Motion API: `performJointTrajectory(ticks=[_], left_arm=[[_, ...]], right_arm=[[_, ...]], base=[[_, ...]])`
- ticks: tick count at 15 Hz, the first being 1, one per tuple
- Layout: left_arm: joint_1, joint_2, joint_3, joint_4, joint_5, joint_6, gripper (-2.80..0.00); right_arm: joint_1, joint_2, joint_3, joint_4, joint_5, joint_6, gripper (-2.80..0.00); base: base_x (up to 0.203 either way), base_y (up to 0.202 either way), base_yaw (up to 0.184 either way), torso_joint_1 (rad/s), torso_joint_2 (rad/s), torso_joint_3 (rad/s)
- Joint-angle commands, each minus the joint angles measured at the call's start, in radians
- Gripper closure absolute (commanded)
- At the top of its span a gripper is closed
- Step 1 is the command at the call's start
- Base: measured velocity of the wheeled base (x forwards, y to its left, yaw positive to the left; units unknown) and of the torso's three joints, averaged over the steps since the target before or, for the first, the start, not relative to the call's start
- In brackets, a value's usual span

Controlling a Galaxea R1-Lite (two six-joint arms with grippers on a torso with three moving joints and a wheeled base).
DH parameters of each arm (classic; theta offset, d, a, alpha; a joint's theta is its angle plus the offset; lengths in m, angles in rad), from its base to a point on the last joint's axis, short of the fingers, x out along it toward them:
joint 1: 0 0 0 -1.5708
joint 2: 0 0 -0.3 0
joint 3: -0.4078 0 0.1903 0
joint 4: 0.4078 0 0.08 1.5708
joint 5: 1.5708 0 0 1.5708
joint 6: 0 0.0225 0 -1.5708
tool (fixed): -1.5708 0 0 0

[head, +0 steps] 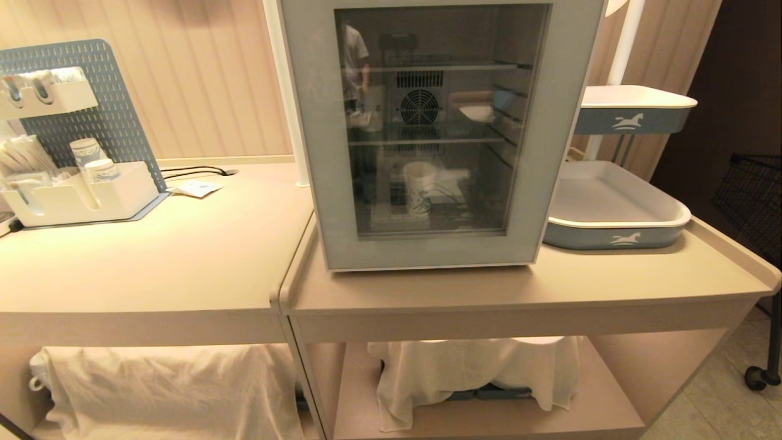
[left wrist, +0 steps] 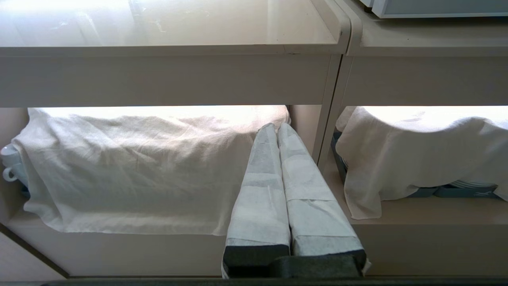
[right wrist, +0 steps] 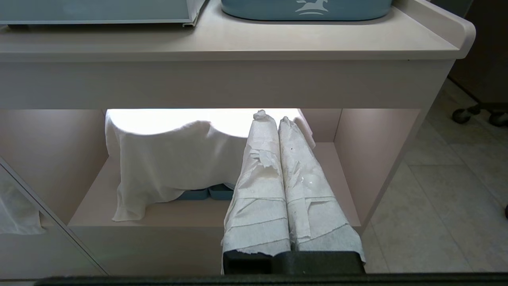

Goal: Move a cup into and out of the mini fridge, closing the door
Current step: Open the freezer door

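Observation:
The white mini fridge (head: 427, 258) stands on the beige counter (head: 183, 256), right of the seam between the two counter units. Its door (head: 313, 140), dark glass in a pale grey frame, is closed. Through the glass the cup (head: 420, 186), white with a blue pattern, stands upright on the fridge floor under the wire shelves. Neither gripper shows in the head view. My left gripper (left wrist: 276, 129) hangs low before the counter's lower shelf, its paper-wrapped fingers (left wrist: 260, 190) pressed together on nothing. My right gripper (right wrist: 274, 119) is shut and empty, level with the shelf under the fridge.
Two blue-and-white trays (head: 611, 214) (head: 635, 107) stand right of the fridge. A white organiser (head: 79, 198) with paper cups and a blue pegboard sit at far left. White cloths (head: 476, 366) (head: 165, 385) cover things on the lower shelves. A black wheeled wire cart (head: 757, 183) stands at far right.

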Motion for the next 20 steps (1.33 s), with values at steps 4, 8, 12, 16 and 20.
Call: performJointTrajectory(ticks=[4,8,12,16,20], left_arm=[[0.000,0.000,0.000,0.000,0.000,0.003,0.00],[0.000,0.000,0.000,0.000,0.000,0.003,0.00],[0.000,0.000,0.000,0.000,0.000,0.005,0.00],[0.000,0.000,0.000,0.001,0.000,0.003,0.00],[0.000,0.000,0.000,0.004,0.003,0.002,0.00]], right_arm=[[0.000,0.001,0.000,-0.002,0.001,0.000,0.00],[0.000,0.001,0.000,-0.002,0.000,0.003,0.00],[0.000,0.001,0.000,-0.002,0.000,0.003,0.00],[-0.001,0.001,0.000,-0.002,0.000,0.003,0.00],[0.000,0.001,0.000,-0.002,0.000,0.003,0.00]], base=[[0.000,0.000,0.000,0.000,0.00,0.000],[0.000,0.000,0.000,0.000,0.00,0.000],[0.000,0.000,0.000,0.000,0.00,0.000],[0.000,0.000,0.000,0.000,0.00,0.000],[0.000,0.000,0.000,0.000,0.00,0.000]])
